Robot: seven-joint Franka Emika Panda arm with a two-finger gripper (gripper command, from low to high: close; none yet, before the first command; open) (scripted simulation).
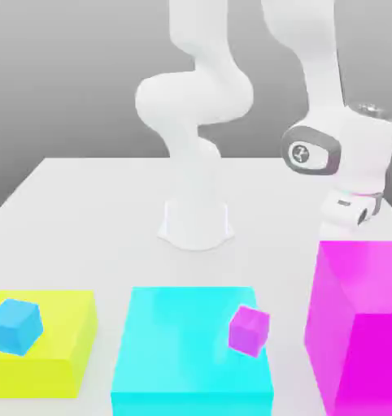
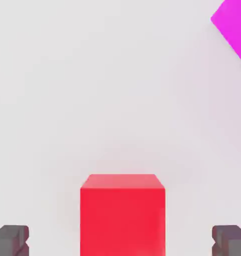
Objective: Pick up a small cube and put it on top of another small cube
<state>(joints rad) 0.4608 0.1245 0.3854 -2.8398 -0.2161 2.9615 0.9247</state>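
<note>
While fingers (image 2: 10, 239) stand apart, red cube (image 2: 122, 212) between (untouched).

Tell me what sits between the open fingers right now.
In the hand view, a red cube stands between the two fingers of the gripper, with bare white table on either side of it.

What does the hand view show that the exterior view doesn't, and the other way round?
Hand view alone: a red cube on the white table, between the open gripper's two grey fingertips.
Exterior view alone: the arm's base, a small blue cube on a yellow block, a small purple cube on a cyan block.
Both: the white table and a magenta block.
</note>
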